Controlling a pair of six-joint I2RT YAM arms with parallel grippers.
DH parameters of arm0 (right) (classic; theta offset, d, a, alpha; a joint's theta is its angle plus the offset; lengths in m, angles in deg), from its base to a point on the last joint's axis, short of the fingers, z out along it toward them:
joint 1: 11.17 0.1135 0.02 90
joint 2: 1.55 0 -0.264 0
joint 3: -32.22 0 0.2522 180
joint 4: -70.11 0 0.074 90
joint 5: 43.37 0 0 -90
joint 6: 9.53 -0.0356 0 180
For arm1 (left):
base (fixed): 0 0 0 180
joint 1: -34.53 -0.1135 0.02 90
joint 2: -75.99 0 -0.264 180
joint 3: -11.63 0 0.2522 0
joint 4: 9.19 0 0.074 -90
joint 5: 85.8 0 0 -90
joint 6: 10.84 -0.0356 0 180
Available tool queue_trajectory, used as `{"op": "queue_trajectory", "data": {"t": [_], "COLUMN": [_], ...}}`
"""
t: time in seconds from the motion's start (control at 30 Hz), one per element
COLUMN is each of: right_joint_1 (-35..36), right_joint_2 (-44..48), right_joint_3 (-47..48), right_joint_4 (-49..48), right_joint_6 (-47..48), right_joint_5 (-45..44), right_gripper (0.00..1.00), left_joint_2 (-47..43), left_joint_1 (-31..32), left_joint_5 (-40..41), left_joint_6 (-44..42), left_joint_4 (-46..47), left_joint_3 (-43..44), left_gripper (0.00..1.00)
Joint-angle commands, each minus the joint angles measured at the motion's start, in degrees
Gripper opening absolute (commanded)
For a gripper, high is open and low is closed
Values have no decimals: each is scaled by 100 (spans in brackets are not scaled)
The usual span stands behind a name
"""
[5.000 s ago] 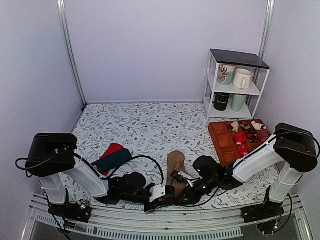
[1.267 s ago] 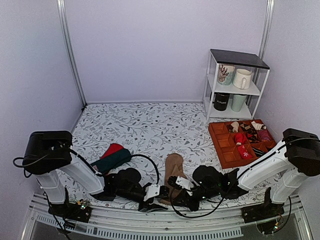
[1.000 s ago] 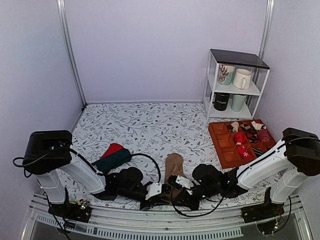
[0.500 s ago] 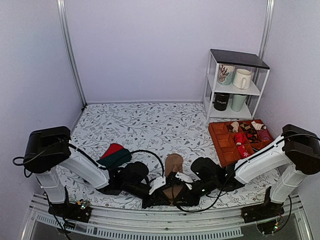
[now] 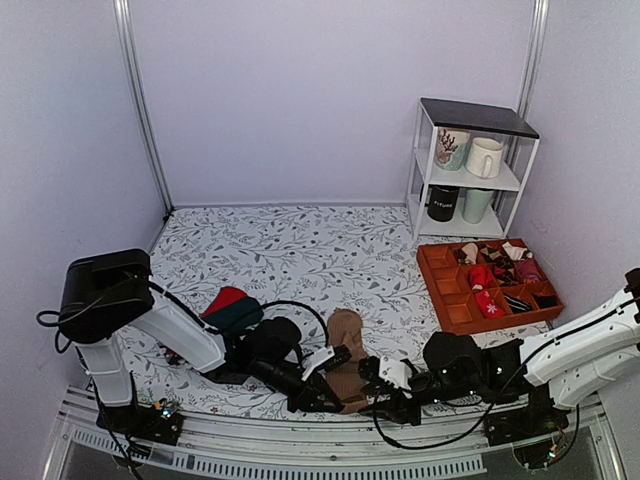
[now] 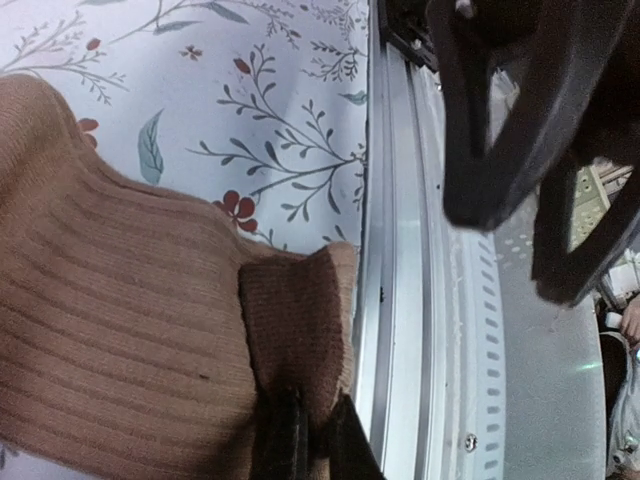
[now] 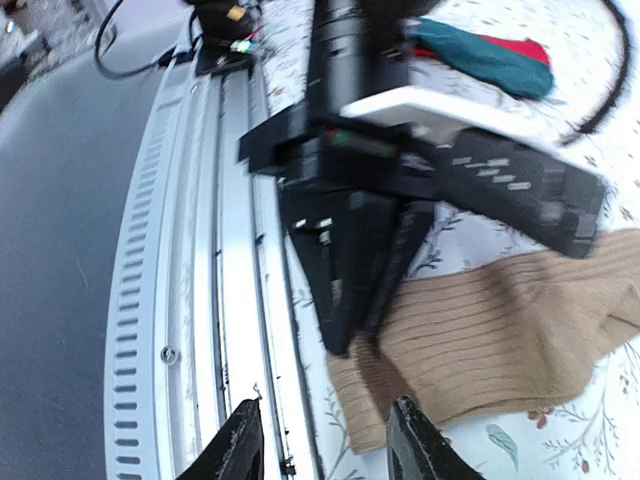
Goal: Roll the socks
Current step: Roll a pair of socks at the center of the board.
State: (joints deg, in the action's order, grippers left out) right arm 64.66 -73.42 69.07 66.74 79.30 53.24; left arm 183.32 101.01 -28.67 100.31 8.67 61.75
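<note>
1. I have the socks (image 5: pixel 345 362) lying flat as a tan ribbed strip at the near edge of the table (image 5: pixel 290 250), about midway between left and right, with the rounded toe pointing far and the cuff end nearest me
2. In the left wrist view the socks (image 6: pixel 120 330) show a small flap of the cuff turned up over the rest, right beside the aluminium rail (image 6: pixel 400 300) that runs along the table's near edge
3. The left gripper (image 5: pixel 338 396) sits at that near end, and its fingers (image 6: pixel 290 440) are pressed together with the folded cuff pinched between them
4. From the right wrist camera I see the left gripper (image 7: pixel 360 335) coming down onto the near left corner of the socks (image 7: pixel 500 330), fingertips meeting on the knit
5. The right gripper (image 5: pixel 372 392) is low and just to the right of the socks, its jaws partly apart; in its own view the right gripper (image 7: pixel 325 450) has nothing between its fingers (image 7: pixel 415 440) and sits over the rail, just off the sock's edge
6. The red and dark green socks (image 5: pixel 228 310) lie further left, apart from the tan pair
7. An orange tray (image 5: pixel 440 290) with small rolled socks sits far right, and behind it a white shelf (image 5: pixel 470 170) with mugs
</note>
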Motion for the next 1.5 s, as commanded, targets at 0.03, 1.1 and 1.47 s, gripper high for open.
{"op": "queue_trajectory", "data": {"t": [0.03,1.1,1.47], "right_joint_1": [511,725,571], "right_joint_2": [-825,-1700,-1913], "right_joint_3": [66,390,363], "right_joint_4": [-478,-757,-927], "right_joint_6": [936,1481,1443], "right_joint_5": [-664,-1255,-1085], "right_gripper": [44,48,37], "left_joint_2": [435,776,799], "left_joint_1": [-141,-236,-241], "left_joint_5": [254,124,98], "left_joint_6": [209,73,58], "left_joint_4": [-1360,-1167,-1151], "left_joint_3": [-335,-418,-410], "left_gripper": [0,0,0]}}
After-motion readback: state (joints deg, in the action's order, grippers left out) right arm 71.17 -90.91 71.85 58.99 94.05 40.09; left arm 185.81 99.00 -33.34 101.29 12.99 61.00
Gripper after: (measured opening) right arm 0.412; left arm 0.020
